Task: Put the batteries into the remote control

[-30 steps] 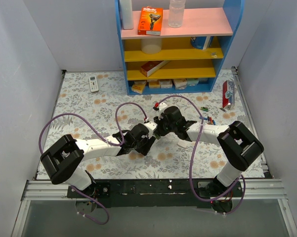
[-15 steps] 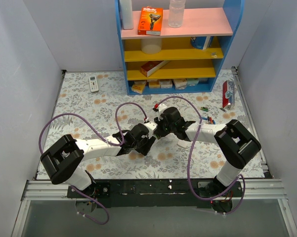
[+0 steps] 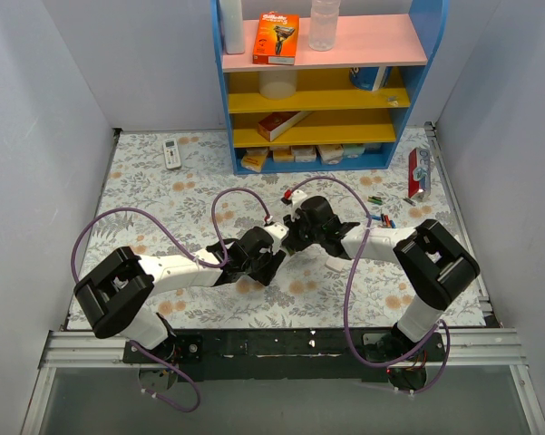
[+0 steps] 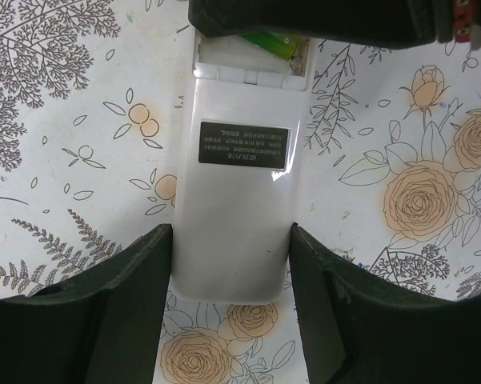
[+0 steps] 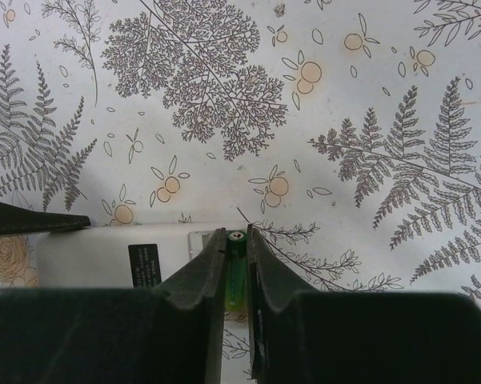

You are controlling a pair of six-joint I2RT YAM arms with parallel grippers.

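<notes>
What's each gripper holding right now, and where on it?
Left gripper grips the remote control by its long sides, far from the recess. Right gripper pinches a green battery across its body, over the recess.

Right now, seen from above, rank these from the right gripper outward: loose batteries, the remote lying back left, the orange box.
From the right gripper:
1. Loose batteries, close by on its right.
2. Far remote, back left.
3. Orange box, up on the shelf.
</notes>
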